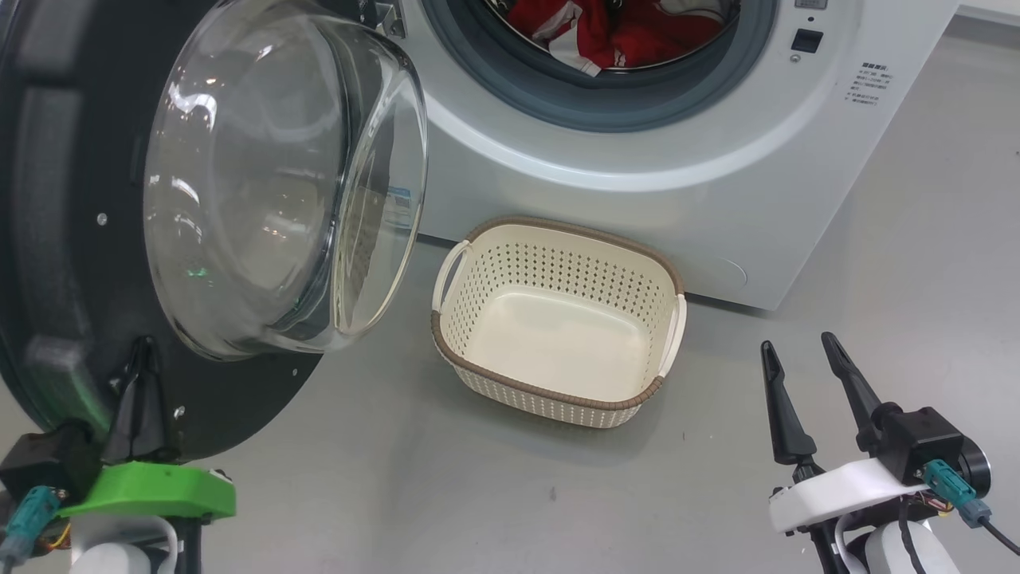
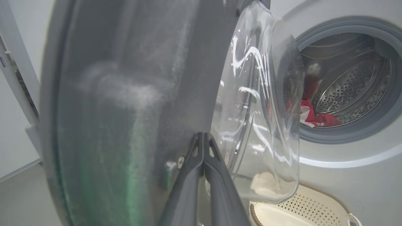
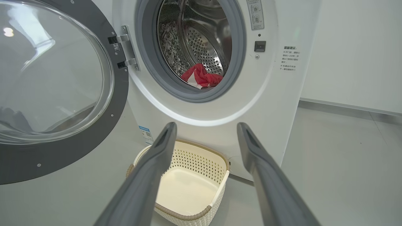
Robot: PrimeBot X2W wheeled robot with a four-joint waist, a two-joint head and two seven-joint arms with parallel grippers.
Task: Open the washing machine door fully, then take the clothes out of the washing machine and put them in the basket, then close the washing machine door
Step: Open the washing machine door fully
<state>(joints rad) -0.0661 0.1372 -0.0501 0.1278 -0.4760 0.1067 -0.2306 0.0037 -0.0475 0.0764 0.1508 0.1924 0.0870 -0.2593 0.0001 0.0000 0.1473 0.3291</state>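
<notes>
One round black-rimmed glass-bowl door (image 1: 48,239) swung open at left, left gripper (image 1: 143,344) pinched together, tips on its inner face. One cream perforated plastic basket (image 1: 558,231) mid-floor under one white front-load washer (image 1: 717,183), one red-white clothes heap (image 1: 629,32) in the drum; right gripper (image 1: 797,344) splayed apart, right of basket. Right wrist view adds metal hinge (image 3: 125,47).

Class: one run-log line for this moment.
black-rimmed glass door: open; left gripper: shut at door; right gripper: open; red clothes: in steel drum; cream basket: empty

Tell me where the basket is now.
In the head view the basket sits empty on the floor at centre, directly before the washing machine, right of the open washing machine door.
</notes>
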